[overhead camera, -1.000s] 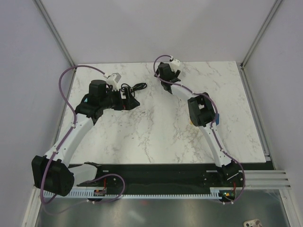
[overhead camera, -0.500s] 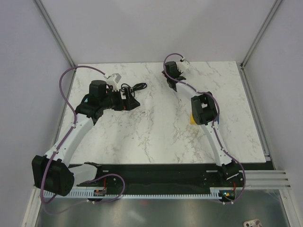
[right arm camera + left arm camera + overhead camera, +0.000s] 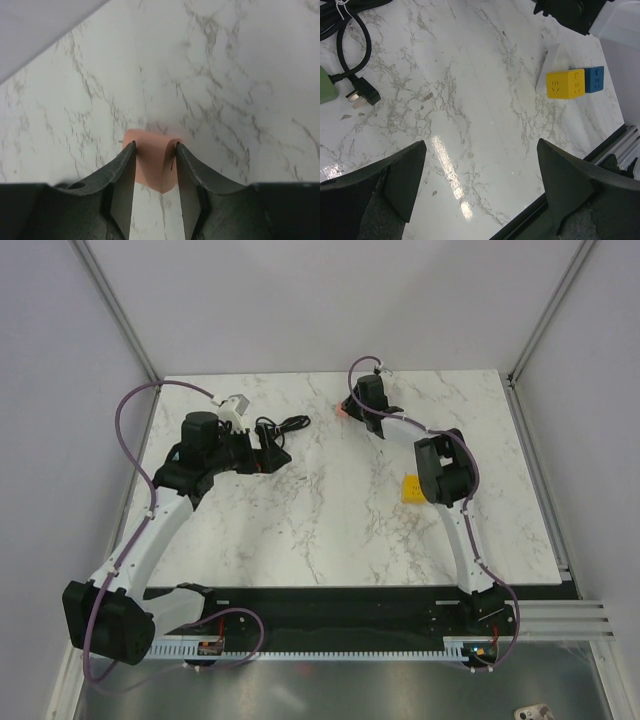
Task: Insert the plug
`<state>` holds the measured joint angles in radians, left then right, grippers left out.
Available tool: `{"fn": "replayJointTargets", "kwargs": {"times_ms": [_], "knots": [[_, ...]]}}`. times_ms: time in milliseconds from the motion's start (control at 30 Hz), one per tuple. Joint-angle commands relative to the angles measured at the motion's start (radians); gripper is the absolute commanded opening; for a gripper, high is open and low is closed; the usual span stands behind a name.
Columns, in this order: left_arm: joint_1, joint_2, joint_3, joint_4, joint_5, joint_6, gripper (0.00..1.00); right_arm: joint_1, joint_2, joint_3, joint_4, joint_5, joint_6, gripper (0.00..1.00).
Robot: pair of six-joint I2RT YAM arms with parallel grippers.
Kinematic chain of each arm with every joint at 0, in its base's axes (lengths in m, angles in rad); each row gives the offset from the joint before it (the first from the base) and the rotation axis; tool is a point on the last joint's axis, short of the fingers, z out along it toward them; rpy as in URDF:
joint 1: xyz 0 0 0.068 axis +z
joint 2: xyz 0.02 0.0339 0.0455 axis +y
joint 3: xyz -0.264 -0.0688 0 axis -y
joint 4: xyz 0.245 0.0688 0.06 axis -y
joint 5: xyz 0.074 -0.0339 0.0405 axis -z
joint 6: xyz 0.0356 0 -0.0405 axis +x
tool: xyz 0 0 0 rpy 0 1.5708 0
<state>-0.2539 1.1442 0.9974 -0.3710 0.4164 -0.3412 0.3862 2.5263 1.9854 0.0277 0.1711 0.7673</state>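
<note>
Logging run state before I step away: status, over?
Left gripper open, empty, hovering. Right gripper closed on salmon block. Green power strip at left wrist view's edge, black cable beside it; no teal plug visible.

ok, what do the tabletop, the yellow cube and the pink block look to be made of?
Tabletop: marble-look stone or laminate, can't tell which. It is polished and mirrors a light streak.
Yellow cube: probably moulded plastic with a smooth satin finish, even colour and socket slots in its faces.
Pink block: looks like matte plastic or rubber, with flat colour, soft edges and no glare.
</note>
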Motion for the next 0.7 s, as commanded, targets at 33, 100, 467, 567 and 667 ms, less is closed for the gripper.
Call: {"fn": "replayJointTargets", "kwargs": {"times_ms": [33,100,467,567,667], "knots": [[0.010,-0.014,-0.003,0.034,-0.033,-0.004,0.98,0.048,-0.105,-0.242,-0.129,-0.156,-0.097,0.42],[0.011,-0.009,-0.002,0.032,-0.044,-0.002,0.98,0.071,-0.177,-0.385,-0.088,-0.168,-0.126,0.41],[0.008,0.067,0.003,0.011,-0.067,-0.018,0.97,0.239,-0.559,-0.931,-0.011,-0.257,-0.177,0.48],[0.005,0.101,0.023,-0.020,-0.068,0.007,0.96,0.258,-0.710,-1.025,0.003,-0.260,-0.126,0.50],[0.005,0.097,0.026,-0.089,-0.122,0.019,0.97,0.298,-0.805,-1.117,0.037,-0.283,-0.057,0.51]]}}
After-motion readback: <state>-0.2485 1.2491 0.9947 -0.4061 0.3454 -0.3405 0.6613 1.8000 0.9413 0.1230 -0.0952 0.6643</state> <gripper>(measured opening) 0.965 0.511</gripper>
